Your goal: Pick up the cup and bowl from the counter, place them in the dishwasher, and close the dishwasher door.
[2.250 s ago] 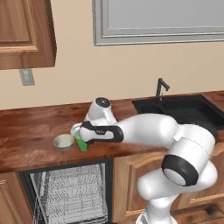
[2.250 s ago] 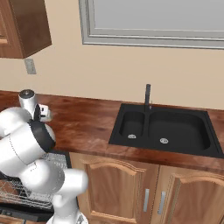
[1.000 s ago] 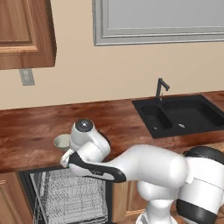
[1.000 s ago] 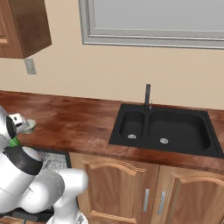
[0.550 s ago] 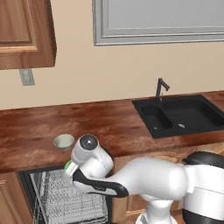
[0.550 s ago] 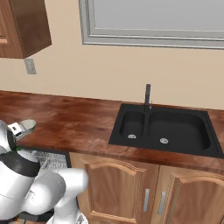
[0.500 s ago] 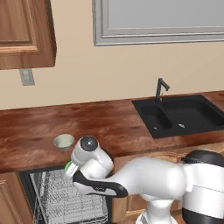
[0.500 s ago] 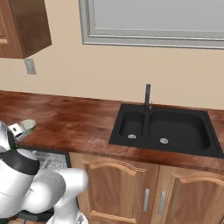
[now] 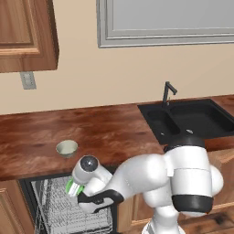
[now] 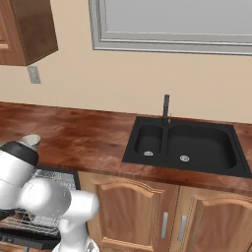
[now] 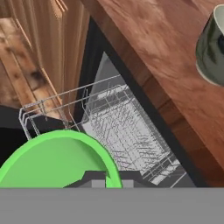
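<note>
From here I see a black sink [image 9: 194, 119] with 2 basins, a black faucet [image 9: 167, 92] standing at its back edge. A grey-framed window [image 10: 172, 24] sits on the cream wall above it. An upper wooden cabinet [image 9: 26, 34] hangs at the far left, with a pale outlet [image 9: 28, 80] on the wall just below it. Under the sink I see 2 arched wooden doors [image 10: 162, 216] with slim silver handles [image 10: 164, 225].
</note>
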